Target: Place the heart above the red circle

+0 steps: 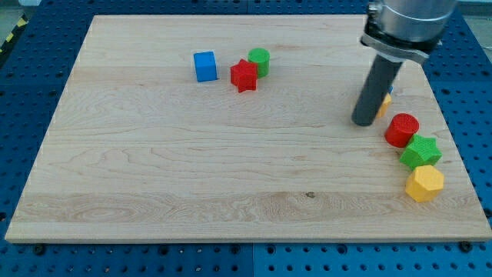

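Near the desk's right edge, my tip hid most of an orange block, shape unclear; no jawed end effector. Red circle, green star, yellow hexagon crowded just below it.

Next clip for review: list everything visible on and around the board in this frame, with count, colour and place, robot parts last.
blue cube: 1, blue, upper left of centre
red star: 1, red, right of the blue cube, touching the green cylinder
green cylinder: 1, green, just up-right of the red star
red circle: 1, red, near the view's right edge
green star: 1, green, directly below-right of the red circle
yellow hexagon: 1, yellow, below the green star
partly hidden blocks: 2, one orange-yellow and one blue just above it, behind the rod; shapes cannot be told
wooden board: 1, light wood, on a blue perforated table
my tip: 1, dark rod, left of the red circle, against the orange-yellow block
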`<state>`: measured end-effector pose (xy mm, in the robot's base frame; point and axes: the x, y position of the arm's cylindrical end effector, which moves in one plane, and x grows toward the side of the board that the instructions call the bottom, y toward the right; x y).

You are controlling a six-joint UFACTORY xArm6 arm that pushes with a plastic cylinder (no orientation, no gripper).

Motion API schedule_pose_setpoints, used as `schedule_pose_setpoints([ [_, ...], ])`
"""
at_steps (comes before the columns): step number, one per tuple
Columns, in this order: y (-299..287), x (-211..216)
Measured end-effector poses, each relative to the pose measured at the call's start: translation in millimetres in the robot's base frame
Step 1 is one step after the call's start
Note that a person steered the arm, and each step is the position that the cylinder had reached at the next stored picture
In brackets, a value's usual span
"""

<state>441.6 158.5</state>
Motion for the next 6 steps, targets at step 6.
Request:
schedule_pose_setpoints([
  [6,27,-18],
])
